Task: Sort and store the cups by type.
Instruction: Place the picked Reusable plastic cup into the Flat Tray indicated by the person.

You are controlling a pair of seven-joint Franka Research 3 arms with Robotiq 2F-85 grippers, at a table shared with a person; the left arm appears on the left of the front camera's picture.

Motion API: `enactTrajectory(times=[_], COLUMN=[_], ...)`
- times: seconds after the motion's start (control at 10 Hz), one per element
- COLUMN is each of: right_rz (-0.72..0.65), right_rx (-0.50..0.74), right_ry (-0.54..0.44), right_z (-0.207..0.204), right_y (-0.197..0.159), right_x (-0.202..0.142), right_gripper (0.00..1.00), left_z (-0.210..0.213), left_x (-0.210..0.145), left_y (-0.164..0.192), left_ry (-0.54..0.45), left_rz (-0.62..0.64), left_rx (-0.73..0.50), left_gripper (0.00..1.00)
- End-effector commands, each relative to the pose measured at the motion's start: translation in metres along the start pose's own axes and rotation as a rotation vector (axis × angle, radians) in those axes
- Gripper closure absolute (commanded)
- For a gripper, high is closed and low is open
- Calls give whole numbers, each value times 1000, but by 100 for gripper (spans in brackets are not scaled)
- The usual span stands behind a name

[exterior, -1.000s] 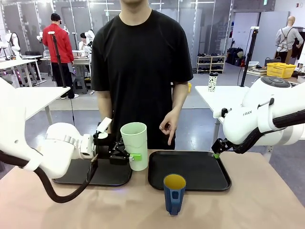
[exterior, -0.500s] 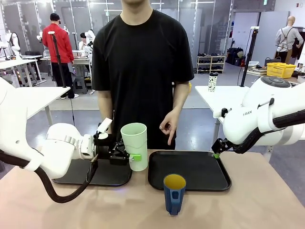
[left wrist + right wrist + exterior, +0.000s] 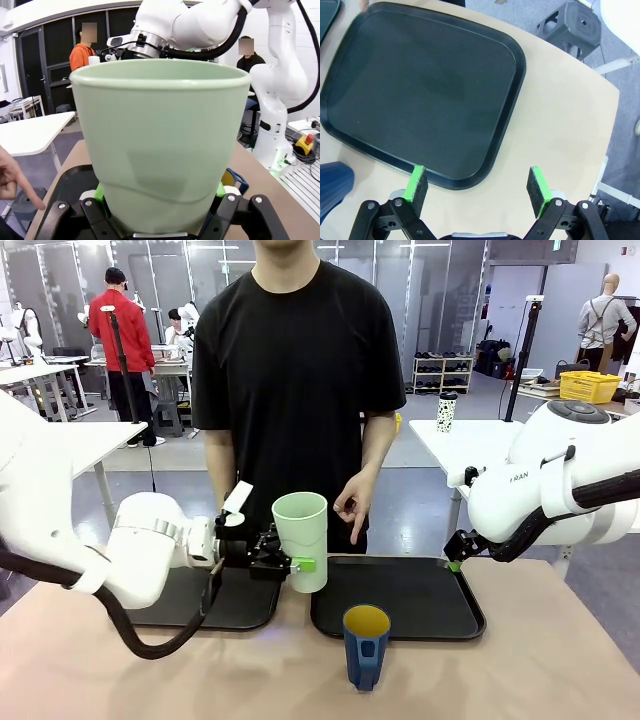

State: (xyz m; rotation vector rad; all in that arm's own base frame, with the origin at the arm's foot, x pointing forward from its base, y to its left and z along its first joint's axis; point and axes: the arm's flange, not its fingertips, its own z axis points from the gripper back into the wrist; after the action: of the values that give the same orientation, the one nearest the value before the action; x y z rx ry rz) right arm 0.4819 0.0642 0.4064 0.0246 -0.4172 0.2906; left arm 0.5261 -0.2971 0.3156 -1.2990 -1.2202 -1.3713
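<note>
The pale-green tumbler [image 3: 301,535] is upright between the left tray [image 3: 240,602] and right tray [image 3: 420,600], well above the desk [image 3: 520,670], its lower part clamped in the left end effector [image 3: 303,567]. The blue mug [image 3: 366,645] stands nearer. The right end effector [image 3: 477,184], fingers apart, hangs by the right tray's far right corner.

The left arm is stretched in low from the left, its wrist laid level and its claw [image 3: 301,565] clamped sideways on the pale-green tumbler [image 3: 302,525]. The right arm is bent at the far right, its claw [image 3: 480,182] pointed downward, spread wide, nothing gripped.
</note>
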Motion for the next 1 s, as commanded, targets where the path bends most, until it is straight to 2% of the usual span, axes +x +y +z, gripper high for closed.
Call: enactTrajectory(times=[0.0,0.3,0.9], right_rz=[-2,-2,-2], right_rx=[1,1,1], right_ry=[-4,-4,-4], right_z=[0,0,0], right_y=[-1,-1,-1], right_x=[-1,-1,-1], right_gripper=[0,0,0], left_z=[-22,-50,-72], left_x=[-6,-22,-60], left_y=[24,42,58], left_ry=[-15,-58,-16], left_rz=[6,19,52], left_rx=[21,10,33], left_gripper=[16,16,16])
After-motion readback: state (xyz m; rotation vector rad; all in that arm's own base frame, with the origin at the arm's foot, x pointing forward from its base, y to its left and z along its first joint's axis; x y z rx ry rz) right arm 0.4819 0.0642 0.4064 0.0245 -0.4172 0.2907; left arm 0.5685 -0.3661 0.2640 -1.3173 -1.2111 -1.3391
